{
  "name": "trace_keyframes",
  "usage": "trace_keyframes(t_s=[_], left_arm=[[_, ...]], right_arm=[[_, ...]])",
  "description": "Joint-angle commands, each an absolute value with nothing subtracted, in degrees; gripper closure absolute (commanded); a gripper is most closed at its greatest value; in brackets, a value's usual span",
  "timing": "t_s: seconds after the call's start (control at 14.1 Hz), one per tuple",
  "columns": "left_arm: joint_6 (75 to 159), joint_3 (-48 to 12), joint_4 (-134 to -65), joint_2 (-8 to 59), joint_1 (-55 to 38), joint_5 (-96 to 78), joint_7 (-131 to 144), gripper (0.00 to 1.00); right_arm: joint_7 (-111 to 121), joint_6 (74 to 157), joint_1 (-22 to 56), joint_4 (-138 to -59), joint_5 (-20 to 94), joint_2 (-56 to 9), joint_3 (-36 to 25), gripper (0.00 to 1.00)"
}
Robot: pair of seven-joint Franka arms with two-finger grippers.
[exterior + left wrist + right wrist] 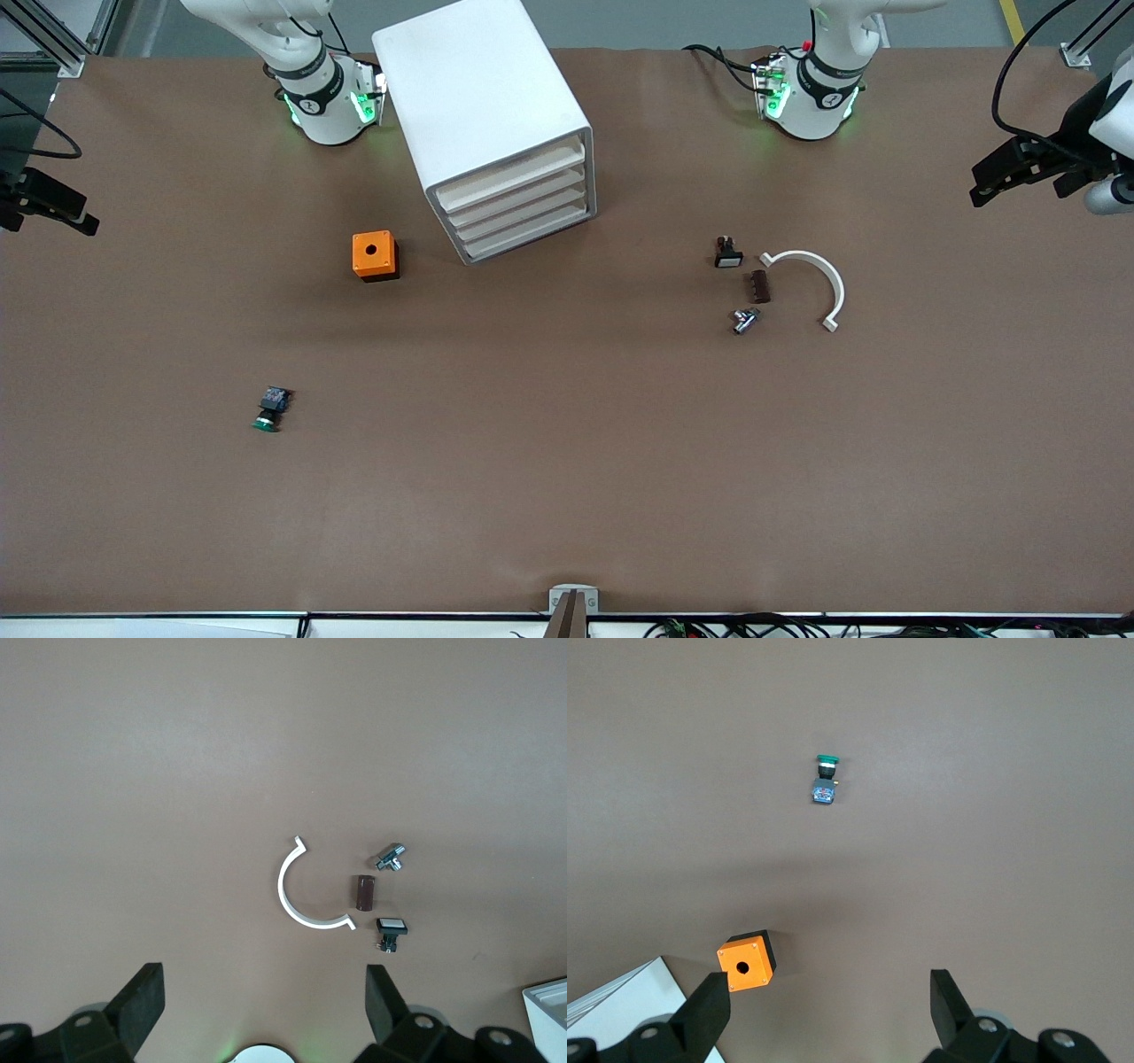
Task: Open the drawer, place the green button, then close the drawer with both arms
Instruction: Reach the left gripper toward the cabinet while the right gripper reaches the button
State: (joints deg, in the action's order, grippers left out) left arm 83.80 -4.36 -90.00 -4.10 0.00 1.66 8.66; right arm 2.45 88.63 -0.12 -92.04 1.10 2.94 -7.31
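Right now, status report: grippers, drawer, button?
Left gripper and right gripper open, empty, raised at table ends. Drawers all shut. Button lies alone nearer the camera than the orange box. Nothing blocking.

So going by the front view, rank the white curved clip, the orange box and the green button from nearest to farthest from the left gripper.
1. White curved clip, toward the left arm's end, closest to the left gripper.
2. Orange box, beside the cabinet.
3. Green button, toward the right arm's end, nearest the camera.
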Motion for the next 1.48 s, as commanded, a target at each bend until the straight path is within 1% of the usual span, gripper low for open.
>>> trace_keyframes(t_s=[0.0, 0.21, 0.42, 0.64, 0.78, 0.92, 1.06, 1.2, 1.34, 1.41], left_arm=[[83.1, -4.6, -88.8, -3.8, 0.2, 1.6, 8.6, 0.00], [83.1, -4.6, -88.6, -3.3, -0.2, 1.8, 8.5, 0.00], [83.1, -4.9, -87.9, -0.4, -0.7, 1.6, 8.4, 0.00], [83.2, -6.6, -87.6, 1.1, -1.1, 1.7, 9.1, 0.00], [83.8, -8.3, -87.6, 3.4, -1.2, 1.6, 10.7, 0.00], [86.6, -9.6, -87.6, 6.3, -1.3, 1.2, 15.3, 0.00], [88.2, -11.9, -86.5, 11.4, -2.1, 1.1, 22.7, 0.00], [88.4, -12.0, -83.3, 18.1, -4.7, 1.1, 30.7, 0.00], [88.8, -11.9, -79.7, 24.4, -7.0, 1.1, 36.4, 0.00], [89.8, -11.9, -79.2, 27.2, -8.7, 1.0, 40.0, 0.00]], right_arm=[[2.2, 88.7, -0.5, -93.0, 0.5, 4.1, -6.9, 0.00], [2.2, 88.7, -0.5, -93.0, 0.5, 4.1, -6.9, 0.00], [2.5, 88.6, -0.5, -92.7, 0.5, 4.0, -6.9, 0.00], [6.2, 88.7, -1.1, -91.8, 0.5, 3.7, -7.0, 0.00], [5.7, 88.7, -1.3, -91.1, 0.8, 2.2, -6.9, 0.00], [5.9, 88.8, -1.0, -91.0, 0.5, 0.4, -6.9, 0.00], [6.3, 90.1, -1.5, -90.7, 0.8, -3.8, -6.9, 0.00], [6.4, 91.6, -1.8, -89.5, 0.4, -9.5, -6.9, 0.00], [6.8, 92.9, -2.9, -88.5, 0.4, -11.3, -6.9, 0.00], [6.2, 93.9, -3.0, -88.7, 0.4, -11.6, -6.9, 0.00]])
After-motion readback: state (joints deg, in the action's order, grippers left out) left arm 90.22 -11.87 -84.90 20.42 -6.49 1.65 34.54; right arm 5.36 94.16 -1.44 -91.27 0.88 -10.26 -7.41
